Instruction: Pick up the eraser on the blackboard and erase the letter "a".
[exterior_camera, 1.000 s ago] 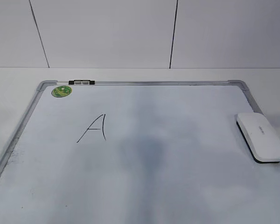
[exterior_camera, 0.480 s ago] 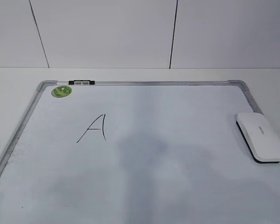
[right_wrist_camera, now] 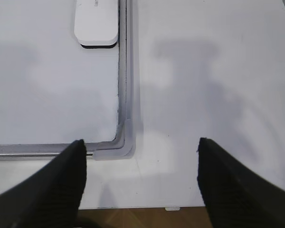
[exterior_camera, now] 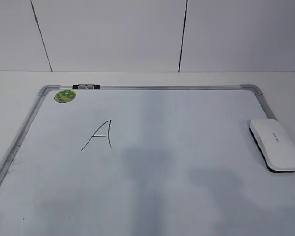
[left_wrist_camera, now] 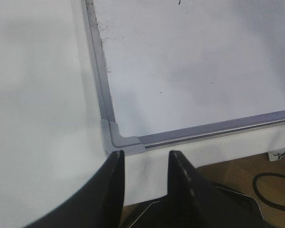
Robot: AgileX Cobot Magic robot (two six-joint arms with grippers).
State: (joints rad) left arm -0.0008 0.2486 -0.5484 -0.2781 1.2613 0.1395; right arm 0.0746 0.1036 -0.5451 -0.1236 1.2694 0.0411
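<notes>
**Right pincer wide open, eraser ahead at eleven o'clock**

My right pincer [right_wrist_camera: 140,183] hangs with its jaws spread wide and nothing between them, over the near right corner of the whiteboard [right_wrist_camera: 125,137]. The left pincer [left_wrist_camera: 145,178] is also empty, its jaws only a narrow gap apart, sitting over the near left corner of the frame.

In the right wrist view the eraser [right_wrist_camera: 96,26] lies flat on the board at about eleven o'clock from the pincer, well apart from it, its long right side just beside the frame rail. In the exterior view the eraser [exterior_camera: 275,144] sits at three o'clock on the board, right against the right edge, while the only letter I can see, an angular "A" [exterior_camera: 99,135], stands at about nine o'clock, well apart from it. I see no cursive "a", so I take this mark as the target.

I judge the eraser to be light and rigid: a smooth plastic shell, probably a bit slippery, with a thin dark felt layer underneath that should give slightly. I would take it across its short width, mid-length, pads on the two long sides. The snag is the rail hugging the right side; one finger has little room there, so I expect to need a careful, straight-down approach.
</notes>
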